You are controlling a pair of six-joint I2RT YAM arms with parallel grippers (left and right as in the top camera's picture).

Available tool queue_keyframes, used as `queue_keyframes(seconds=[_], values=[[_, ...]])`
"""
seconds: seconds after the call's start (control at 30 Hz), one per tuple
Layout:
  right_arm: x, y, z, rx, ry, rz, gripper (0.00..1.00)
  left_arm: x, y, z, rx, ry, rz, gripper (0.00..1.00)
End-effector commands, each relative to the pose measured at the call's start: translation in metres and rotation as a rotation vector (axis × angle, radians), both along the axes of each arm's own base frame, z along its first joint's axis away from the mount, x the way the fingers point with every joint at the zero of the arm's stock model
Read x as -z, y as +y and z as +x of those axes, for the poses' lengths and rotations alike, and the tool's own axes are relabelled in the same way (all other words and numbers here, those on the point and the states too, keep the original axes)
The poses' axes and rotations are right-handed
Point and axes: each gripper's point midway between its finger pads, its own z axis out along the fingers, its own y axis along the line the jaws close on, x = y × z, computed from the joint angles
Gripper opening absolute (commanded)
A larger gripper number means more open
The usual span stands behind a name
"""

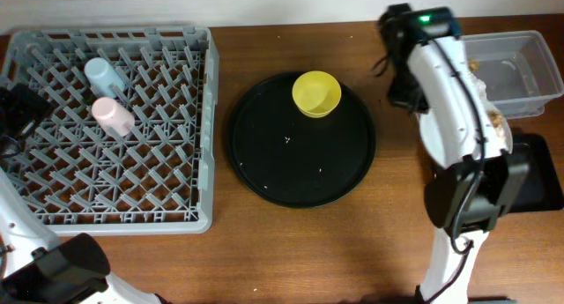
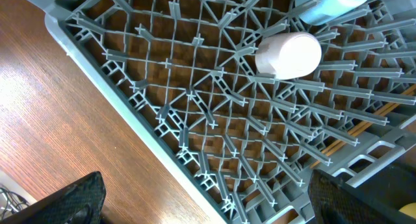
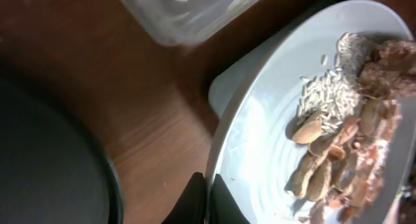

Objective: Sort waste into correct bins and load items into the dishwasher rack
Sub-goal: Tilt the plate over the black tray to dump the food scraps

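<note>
Two in rack (image 1: 115, 221): pink cup (image 1: 113, 115), blue cup (image 1: 104, 73).
Bowl (image 1: 316, 93): on round tray (image 1: 273, 163), not loaded.
Plate (image 3: 260, 152): carries scraps (image 3: 331, 152), right gripper (image 3: 208, 191) clamped on rim, near tub (image 1: 520, 70).
Left gripper (image 2: 208, 201): wide open over rack.

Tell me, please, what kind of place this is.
Probably a staged dish-clearing bench, not a real kitchen: a grey dishwasher rack holding a pink cup, a yellow bowl on a round black tray, and a plate of food scraps in the right gripper.
</note>
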Motion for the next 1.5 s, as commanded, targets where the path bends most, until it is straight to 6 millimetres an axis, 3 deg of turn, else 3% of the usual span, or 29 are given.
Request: queue_keyframes(seconds=[0.0,0.07,0.17,0.27,0.37,0.7,0.8,1.33,1.4,1.47], values=[[-0.010,-0.020,0.002,0.032,-0.053,0.130,0.04,-0.008,0.000,-0.005,-0.012,-0.022,0.011,0.99],[-0.006,-0.036,0.011,0.065,-0.100,0.244,0.04,-0.008,0.000,-0.005,-0.012,-0.022,0.011,0.99],[-0.006,-0.059,0.010,0.130,-0.123,0.280,0.04,-0.008,0.000,-0.005,-0.012,-0.022,0.011,0.99],[-0.005,-0.067,0.008,0.157,-0.132,0.310,0.04,-0.008,0.000,-0.005,-0.012,-0.022,0.011,0.99],[-0.002,-0.063,0.012,0.131,-0.149,0.400,0.04,-0.008,0.000,-0.005,-0.012,-0.022,0.011,0.99],[-0.004,-0.084,0.002,0.159,-0.179,0.593,0.04,-0.008,0.000,-0.005,-0.012,-0.022,0.011,0.99],[-0.005,-0.080,0.001,0.136,-0.192,0.666,0.04,-0.008,0.000,-0.005,-0.012,-0.022,0.011,0.99],[-0.027,-0.100,-0.013,0.064,-0.331,0.949,0.04,-0.008,0.000,-0.005,-0.012,-0.022,0.011,0.99],[-0.032,-0.094,-0.011,0.037,-0.391,1.066,0.04,-0.008,0.000,-0.005,-0.012,-0.022,0.011,0.99],[-0.022,-0.101,-0.018,0.084,-0.384,1.090,0.04,-0.008,0.000,-0.005,-0.012,-0.022,0.011,0.99]])
